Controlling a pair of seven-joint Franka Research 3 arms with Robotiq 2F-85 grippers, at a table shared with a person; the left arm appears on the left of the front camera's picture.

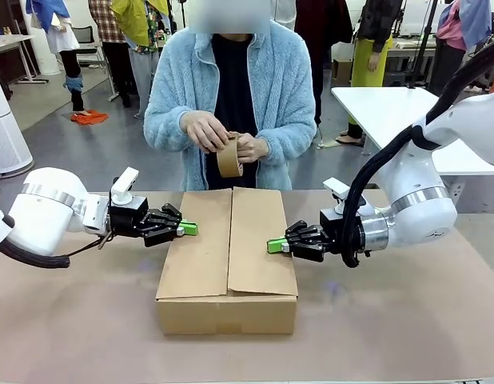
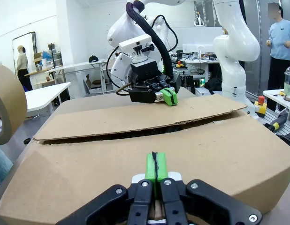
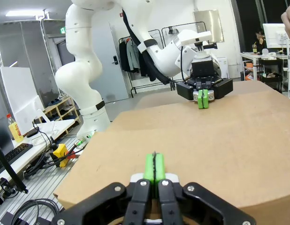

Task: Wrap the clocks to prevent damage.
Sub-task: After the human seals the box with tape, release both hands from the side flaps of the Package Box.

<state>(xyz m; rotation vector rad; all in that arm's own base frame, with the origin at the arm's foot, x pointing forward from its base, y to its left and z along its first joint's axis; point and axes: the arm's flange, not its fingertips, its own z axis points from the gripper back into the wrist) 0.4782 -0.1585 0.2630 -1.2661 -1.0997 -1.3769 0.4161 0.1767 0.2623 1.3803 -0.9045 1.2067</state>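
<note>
The clocks are hidden from view. A closed cardboard box [image 1: 227, 256] sits mid-table, its two top flaps meeting along a centre seam. My left gripper [image 1: 189, 229] is shut, its green pads at the left flap's edge. My right gripper [image 1: 273, 246] is shut too, pads at the right flap's edge. In the left wrist view my left gripper [image 2: 156, 161] lies over the box [image 2: 135, 154], and the right gripper [image 2: 170, 97] faces it across the seam. From the right wrist, my right gripper [image 3: 154, 164] rests over the box [image 3: 206, 140] opposite the left gripper [image 3: 203, 99].
A person in a light blue fleece stands at the far side, both hands on a brown tape roll [image 1: 229, 158] above the box's far end; the roll [image 2: 6, 110] also shows at the left wrist view's edge. Bare brown table [image 1: 407, 320] surrounds the box.
</note>
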